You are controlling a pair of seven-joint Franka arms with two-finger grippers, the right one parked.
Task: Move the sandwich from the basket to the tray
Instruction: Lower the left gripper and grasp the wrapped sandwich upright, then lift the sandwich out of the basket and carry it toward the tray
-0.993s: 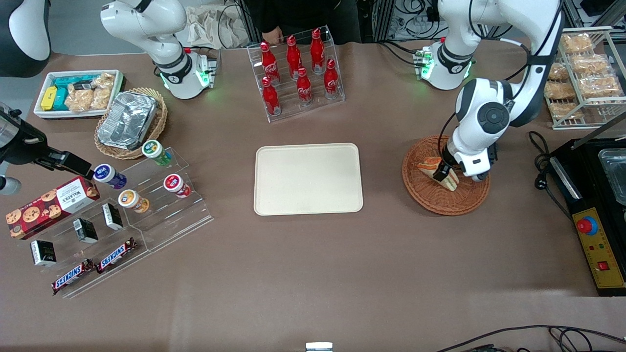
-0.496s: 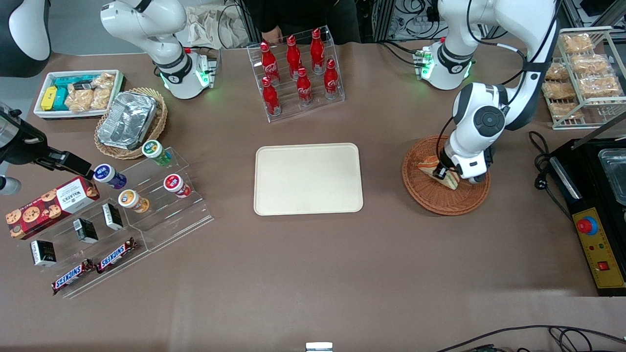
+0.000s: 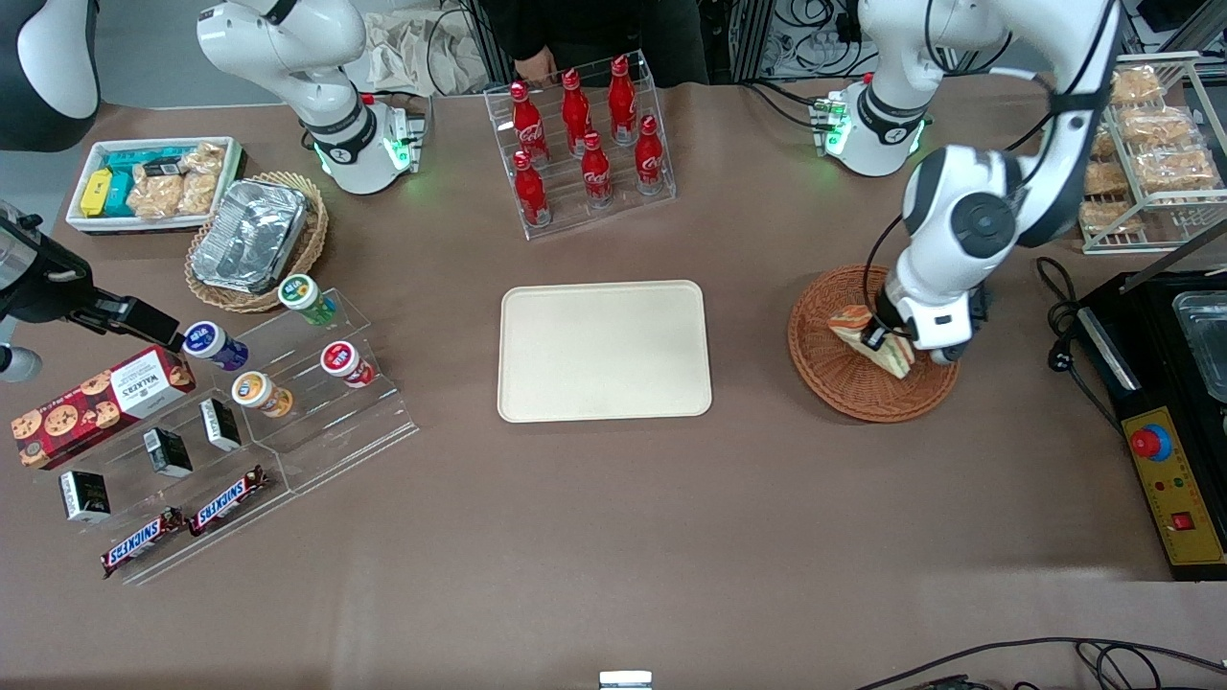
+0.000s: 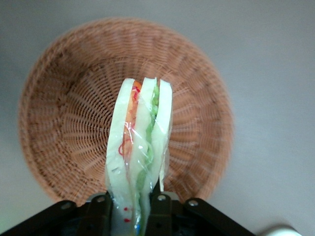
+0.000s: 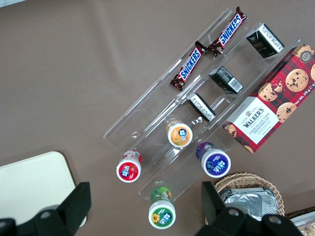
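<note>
Wicker, reddish-brown: the basket (image 3: pixel 868 369) sits on the brown table (image 3: pixel 613 537) toward the working arm's end, well apart from the cream tray (image 3: pixel 604 351), which lies flat near the table's middle with nothing on it. Front view: the gripper (image 3: pixel 874 337) hangs over the basket, jaws clenched on the sandwich (image 3: pixel 887 350), a triangular wedge of white bread with layered filling; whether the wedge clears the weave cannot be told from this view. 1 clear rack of red bottles (image 3: pixel 583 134) stands farther from the camera than the tray. Left wrist view: the sandwich (image 4: pixel 140 162), in clear film, stands edge-on between the 2 black fingers (image 4: pixel 158 216), showing 3 bread slices with orange-red and green filling; the basket (image 4: pixel 64 123) lies below it, its floor bare. Right wrist view: a corner of the tray (image 5: pixel 29 189) shows beside a clear stepped display (image 5: pixel 197 123) holding snack bars, small cups and dark boxes.
</note>
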